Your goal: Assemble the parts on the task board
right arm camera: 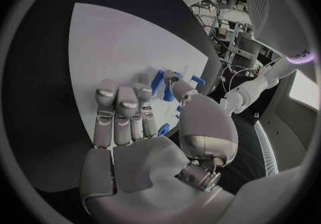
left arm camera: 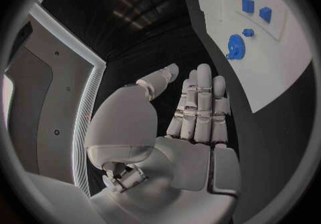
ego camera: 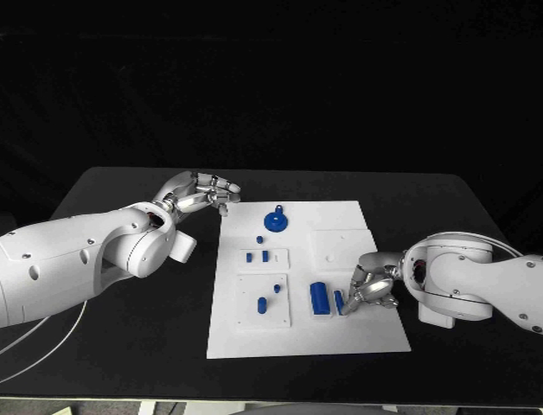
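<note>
While the right silver hand (ego camera: 369, 288) is closing near a small blue peg (ego camera: 339, 301) beside the long blue block (ego camera: 319, 298) near the white task board's (ego camera: 347, 339) right edge, we see the left silver hand (ego camera: 201, 194) empty, fingers apart, off its far-left corner.

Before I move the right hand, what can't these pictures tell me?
- Head view: whether the right hand actually grips the blue part at its fingers; they cover it.
- Right wrist view: the same contact, hidden behind the fingers.
- Head view: the fine details of the small blue parts on the task board; too small.
</note>
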